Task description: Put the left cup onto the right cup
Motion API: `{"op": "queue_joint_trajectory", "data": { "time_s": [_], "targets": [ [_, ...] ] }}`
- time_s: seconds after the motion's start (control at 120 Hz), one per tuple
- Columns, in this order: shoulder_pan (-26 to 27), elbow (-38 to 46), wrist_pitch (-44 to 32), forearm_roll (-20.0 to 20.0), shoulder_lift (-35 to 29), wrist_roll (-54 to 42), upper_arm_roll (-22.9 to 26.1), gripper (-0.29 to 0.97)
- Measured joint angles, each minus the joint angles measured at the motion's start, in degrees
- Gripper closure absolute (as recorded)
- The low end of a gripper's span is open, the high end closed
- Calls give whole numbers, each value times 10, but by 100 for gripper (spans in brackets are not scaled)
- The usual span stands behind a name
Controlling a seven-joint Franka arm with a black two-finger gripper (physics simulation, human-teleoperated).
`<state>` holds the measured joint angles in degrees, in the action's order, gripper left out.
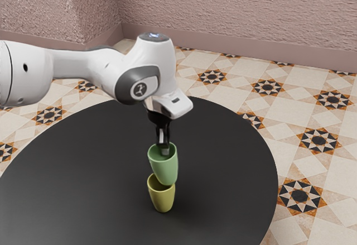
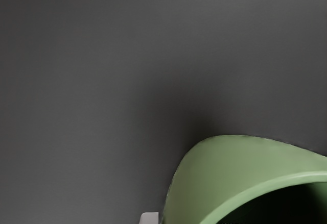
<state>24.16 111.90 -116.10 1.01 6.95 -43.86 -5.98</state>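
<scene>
Nothing readable in these, folks.
Closest is a small white round emblem (image 1: 138, 89) on the grey joint cap (image 1: 147, 76) of the arm (image 1: 72, 69), no letters or numbers.

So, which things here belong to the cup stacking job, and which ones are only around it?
Belong to the job: green cup, yellow cup under it, gripper.
Only surroundings: black round table, tiled floor, pink wall.

the green cup (image 1: 163, 164) and yellow cup (image 1: 161, 195) look smooth and matt, like the black tabletop (image 1: 67, 172).
</scene>
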Motion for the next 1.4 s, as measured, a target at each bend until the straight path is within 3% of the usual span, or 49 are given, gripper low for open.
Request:
{"op": "queue_joint_trajectory", "data": {
  "time_s": [1.4],
  "targets": [
    [3, 77, 4, -9, -63, 26, -1, 79]
  ]
}}
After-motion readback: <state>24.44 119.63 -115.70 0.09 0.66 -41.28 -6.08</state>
